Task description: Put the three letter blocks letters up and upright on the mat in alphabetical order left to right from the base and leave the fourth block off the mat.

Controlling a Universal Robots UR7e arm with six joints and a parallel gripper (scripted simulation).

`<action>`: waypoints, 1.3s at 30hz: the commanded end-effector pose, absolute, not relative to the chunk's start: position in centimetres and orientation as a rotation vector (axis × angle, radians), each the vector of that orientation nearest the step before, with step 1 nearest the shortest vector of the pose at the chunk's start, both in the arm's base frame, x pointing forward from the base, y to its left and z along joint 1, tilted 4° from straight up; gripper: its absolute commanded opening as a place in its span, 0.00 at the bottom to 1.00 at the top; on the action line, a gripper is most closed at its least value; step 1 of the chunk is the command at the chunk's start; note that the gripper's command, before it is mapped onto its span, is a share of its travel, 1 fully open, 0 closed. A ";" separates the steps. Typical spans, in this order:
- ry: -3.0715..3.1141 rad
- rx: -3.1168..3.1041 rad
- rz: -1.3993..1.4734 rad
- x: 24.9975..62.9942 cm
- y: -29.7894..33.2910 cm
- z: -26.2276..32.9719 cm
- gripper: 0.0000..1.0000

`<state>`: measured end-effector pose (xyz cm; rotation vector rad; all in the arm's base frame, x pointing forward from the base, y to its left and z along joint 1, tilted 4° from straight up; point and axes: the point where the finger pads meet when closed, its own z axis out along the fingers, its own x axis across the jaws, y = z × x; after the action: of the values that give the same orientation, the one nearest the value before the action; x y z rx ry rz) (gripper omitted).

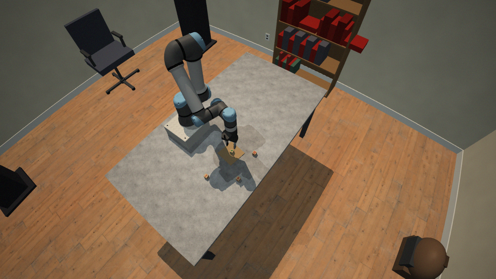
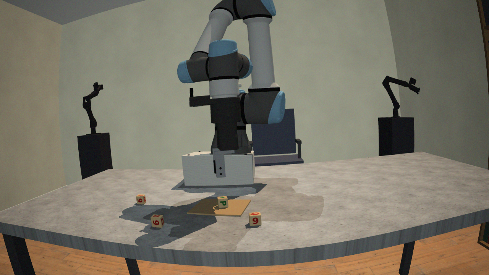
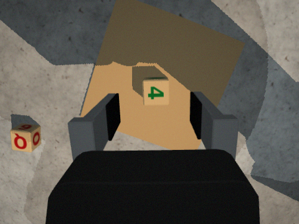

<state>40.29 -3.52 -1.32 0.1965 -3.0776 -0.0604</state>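
A tan mat lies on the grey table in front of the robot's base; it also shows in the exterior view and the wrist view. One wooden block with green marks sits flat on the mat, with a green 4 on top. My gripper is open and empty, and hovers a little above this block with a finger on each side. Three blocks with red marks lie off the mat: one to its side, and two on the other side.
The robot's white base block stands just behind the mat. The table's front edge is close to the nearest red blocks. The arm's shadow covers part of the mat.
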 end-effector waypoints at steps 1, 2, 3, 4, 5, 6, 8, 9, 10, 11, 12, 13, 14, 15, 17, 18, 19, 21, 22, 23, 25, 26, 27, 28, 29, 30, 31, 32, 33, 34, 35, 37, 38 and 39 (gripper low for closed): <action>-3.075 0.198 -0.063 40.1 -3.4 -1.5 1.00; -3.074 0.198 -0.064 40.1 -3.3 -1.6 1.00; -3.074 0.198 -0.064 40.1 -3.3 -1.6 1.00; -3.074 0.198 -0.064 40.1 -3.3 -1.7 1.00; -3.074 0.198 -0.064 40.1 -3.3 -1.7 1.00; -3.074 0.198 -0.064 40.1 -3.3 -1.7 1.00; -3.074 0.198 -0.064 40.1 -3.3 -1.8 1.00; -3.074 0.198 -0.064 40.1 -3.3 -1.9 1.00; -3.073 0.198 -0.064 40.1 -3.3 -1.9 1.00; -3.073 0.198 -0.064 40.0 -3.3 -2.0 1.00; -3.073 0.198 -0.064 40.0 -3.3 -2.1 1.00; -3.073 0.198 -0.064 40.0 -3.3 -2.2 1.00; -3.073 0.198 -0.064 40.0 -3.3 -2.3 1.00; -3.073 0.198 -0.064 40.0 -3.3 -2.4 1.00; -3.073 0.198 -0.064 40.0 -3.3 -2.7 1.00; -3.073 0.198 -0.064 40.0 -3.3 -2.8 1.00; -3.073 0.198 -0.064 40.0 -3.3 -3.0 1.00; -3.073 0.198 -0.064 40.0 -3.2 -3.3 1.00; -3.073 0.198 -0.064 40.0 -3.2 -3.3 1.00; -3.073 0.198 -0.064 40.0 -3.2 -3.3 1.00; -3.073 0.198 -0.064 40.0 -3.2 -3.6 1.00; -3.073 0.198 -0.064 39.9 -3.2 -3.8 1.00; -3.073 0.198 -0.064 39.9 -3.2 -3.9 1.00; -3.073 0.198 -0.064 39.9 -3.2 -4.1 1.00; -3.073 0.198 -0.064 39.9 -3.2 -4.2 1.00; -3.073 0.198 -0.064 39.9 -3.2 -4.4 1.00; -3.073 0.198 -0.064 39.9 -3.2 -4.6 1.00; -3.073 0.198 -0.064 39.9 -3.2 -4.7 1.00; -3.073 0.198 -0.064 39.9 -3.2 -4.9 1.00; -3.073 0.198 -0.064 39.9 -3.2 -5.0 1.00; -3.073 0.198 -0.064 39.9 -3.2 -5.2 1.00; -3.073 0.198 -0.064 39.8 -3.1 -5.4 1.00; -3.073 0.198 -0.064 39.8 -3.1 -5.6 1.00; -3.073 0.198 -0.064 39.8 -3.1 -5.6 1.00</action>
<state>39.89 -3.29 -5.01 0.1958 -3.0717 -0.0643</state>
